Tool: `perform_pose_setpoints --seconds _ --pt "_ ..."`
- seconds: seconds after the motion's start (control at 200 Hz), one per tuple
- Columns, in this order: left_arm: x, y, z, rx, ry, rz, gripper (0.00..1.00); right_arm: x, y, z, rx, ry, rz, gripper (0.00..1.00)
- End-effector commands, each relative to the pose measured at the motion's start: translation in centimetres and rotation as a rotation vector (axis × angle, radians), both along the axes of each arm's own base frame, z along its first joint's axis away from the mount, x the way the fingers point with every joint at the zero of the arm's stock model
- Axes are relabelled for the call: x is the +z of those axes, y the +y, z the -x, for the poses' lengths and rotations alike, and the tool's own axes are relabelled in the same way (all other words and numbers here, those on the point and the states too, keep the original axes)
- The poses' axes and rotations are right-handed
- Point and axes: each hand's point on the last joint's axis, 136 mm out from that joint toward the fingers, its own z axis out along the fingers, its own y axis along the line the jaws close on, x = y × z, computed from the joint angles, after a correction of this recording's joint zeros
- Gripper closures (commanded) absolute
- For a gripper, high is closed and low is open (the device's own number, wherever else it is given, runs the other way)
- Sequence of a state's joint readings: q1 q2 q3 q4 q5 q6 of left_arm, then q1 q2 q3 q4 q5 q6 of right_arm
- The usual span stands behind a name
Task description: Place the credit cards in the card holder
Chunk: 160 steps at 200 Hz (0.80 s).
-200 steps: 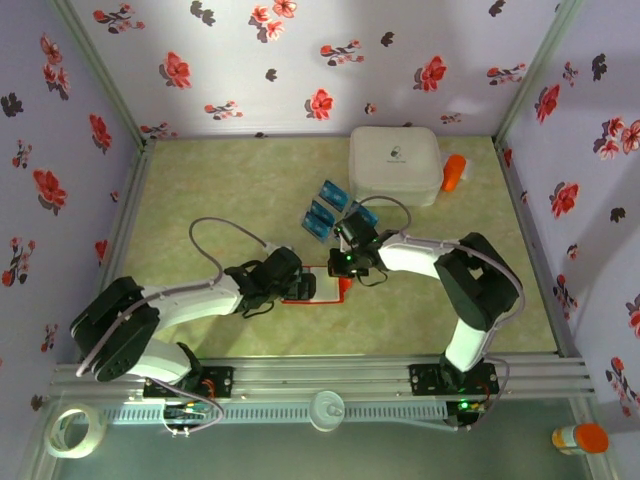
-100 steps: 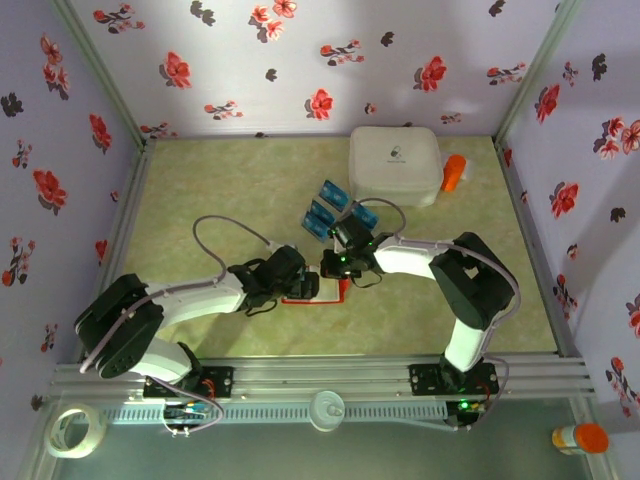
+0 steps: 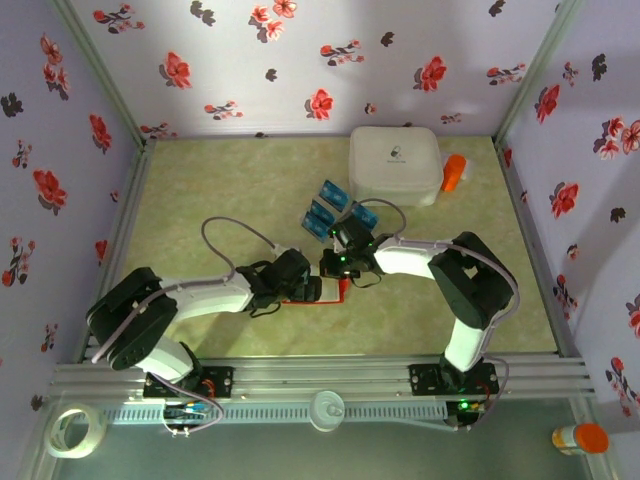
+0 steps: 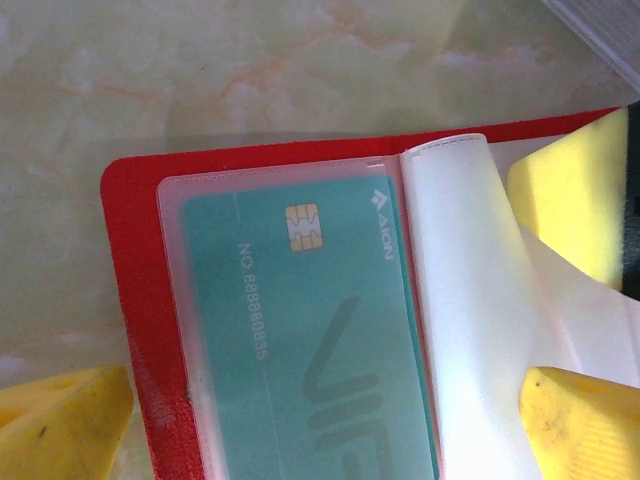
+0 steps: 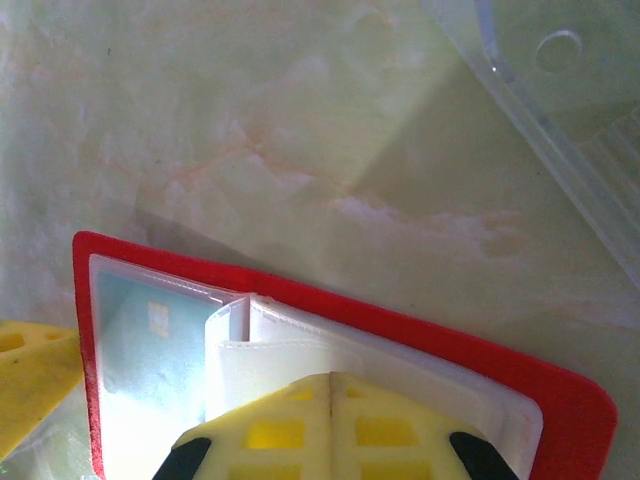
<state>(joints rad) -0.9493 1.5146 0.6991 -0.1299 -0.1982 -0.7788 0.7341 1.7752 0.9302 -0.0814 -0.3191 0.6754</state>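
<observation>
The wallet [image 4: 140, 300] lies open on the marbled table [image 4: 300, 70], red cover down, its frosted plastic leaves facing up. One teal card [image 4: 300, 330] already sits inside the wallet's left sleeve [image 4: 190, 300]. Through the plastic it shows a gold chip, a small triangle mark beside a word that looks like "Aton", and a line starting "NO. 8888" whose later digits are too blurred to be sure of. Large dark letters below begin "VI" and run off the frame.

The left gripper [image 4: 320, 390] is spread wide across the wallet. One yellow finger [image 4: 60, 420] is just off its left edge and the other is over its right half, and they hold nothing.

The right gripper [image 5: 331, 385] is clenched over the wallet's right half, its yellow pads [image 5: 270, 430] pressed flat together against the white leaves [image 5: 270, 350] that rise from the spine. Whether a leaf is nipped between the pads cannot be told.

Beyond the wallet, toward the back wall, four blue cards [image 3: 322, 213] lie face up in a clear plastic tray on the table, their print too small to read. Farther back from the wallet stands a white box [image 3: 395, 160] with a small dark logo on its lid that cannot be read, and an orange object [image 3: 454, 172] touches the box's right side.
</observation>
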Motion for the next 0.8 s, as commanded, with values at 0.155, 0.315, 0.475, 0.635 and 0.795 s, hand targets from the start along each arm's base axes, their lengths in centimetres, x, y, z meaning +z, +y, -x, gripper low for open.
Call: perform_pose_setpoints --seconds 0.155,0.315,0.475,0.635,0.795 --pt "-1.3 0.2 0.4 -0.031 0.003 -0.037 0.16 -0.8 0.0 0.9 -0.003 0.041 -0.003 1.0" --pt "-1.7 0.3 0.6 -0.032 0.009 -0.037 0.2 0.2 0.2 0.7 -0.002 0.025 -0.02 0.98" --pt "-1.8 0.3 0.7 -0.032 0.01 -0.036 0.2 1.9 0.0 0.4 -0.021 -0.009 -0.037 0.85" --pt "-1.8 0.3 0.7 -0.034 0.01 -0.037 0.2 2.9 -0.7 0.2 -0.054 -0.034 -0.044 0.66" --pt "-1.8 0.3 0.8 -0.034 0.009 -0.036 0.2 2.3 -0.9 0.4 -0.07 -0.023 -0.047 0.59"
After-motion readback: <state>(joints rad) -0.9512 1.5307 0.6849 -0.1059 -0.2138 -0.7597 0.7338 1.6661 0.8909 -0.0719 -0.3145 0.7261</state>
